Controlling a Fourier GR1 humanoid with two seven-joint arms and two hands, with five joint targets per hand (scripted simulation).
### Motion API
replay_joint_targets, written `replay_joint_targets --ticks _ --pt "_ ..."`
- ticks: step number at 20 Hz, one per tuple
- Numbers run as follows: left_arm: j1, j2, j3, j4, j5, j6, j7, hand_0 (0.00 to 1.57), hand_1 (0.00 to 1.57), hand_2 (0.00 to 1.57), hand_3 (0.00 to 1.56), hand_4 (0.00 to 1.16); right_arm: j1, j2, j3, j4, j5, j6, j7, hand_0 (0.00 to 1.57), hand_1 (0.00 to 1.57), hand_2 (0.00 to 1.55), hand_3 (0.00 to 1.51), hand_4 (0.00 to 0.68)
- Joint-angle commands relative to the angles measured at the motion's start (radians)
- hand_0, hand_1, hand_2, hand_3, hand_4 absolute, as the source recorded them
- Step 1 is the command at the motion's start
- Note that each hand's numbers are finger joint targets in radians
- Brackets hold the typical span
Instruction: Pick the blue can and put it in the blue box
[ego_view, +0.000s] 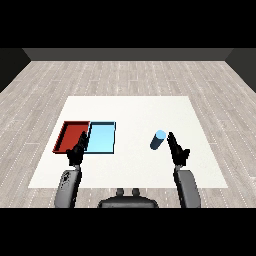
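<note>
The blue can (157, 140) stands on the white table (135, 110), right of centre. My right hand (177, 150) is just to its right and slightly nearer, fingers straight and open, not touching the can as far as I can see. The light blue tray (101, 138) lies left of centre with nothing in it. My left hand (77, 150) hovers open over the near edge where the two trays meet, holding nothing.
The red tray (71, 136) lies directly left of the light blue tray, touching it. Bare white table stretches between the trays and the can. A grey wood floor surrounds the table.
</note>
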Motion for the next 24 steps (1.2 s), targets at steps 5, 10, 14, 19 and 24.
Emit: replay_joint_targets --ticks 5,10,14,19,24 --pt "-0.003 -0.003 -0.02 0.018 -0.01 -0.03 0.015 0.0 0.0 0.0 0.0 0.0 -0.16 -0.18 -0.198 0.194 -0.111 0.15 -0.042 0.0 0.0 0.0 0.0 0.0" --pt "-0.006 -0.073 0.022 -0.104 0.102 -0.058 -0.286 0.0 0.0 0.0 0.0 0.0 -0.165 -0.15 -0.231 0.146 -0.29 0.316 -0.234 0.0 0.0 0.0 0.0 0.0" --pt "0.009 -0.049 0.048 -0.006 0.134 -0.133 -0.407 0.0 0.0 0.0 0.0 0.0 -0.178 -0.181 -0.265 0.241 -0.282 0.362 -0.316 0.0 0.0 0.0 0.0 0.0" --pt "-0.053 -0.05 0.06 0.07 0.134 -0.119 -0.437 0.0 0.0 0.0 0.0 0.0 -0.212 -0.174 -0.252 0.246 -0.291 0.36 -0.283 0.0 0.0 0.0 0.0 0.0" --pt "-0.026 -0.041 0.058 -0.04 0.163 -0.11 -0.35 0.0 0.0 0.0 0.0 0.0 -0.26 -0.226 -0.286 0.41 -0.266 0.406 -0.375 0.0 0.0 0.0 0.0 0.0"
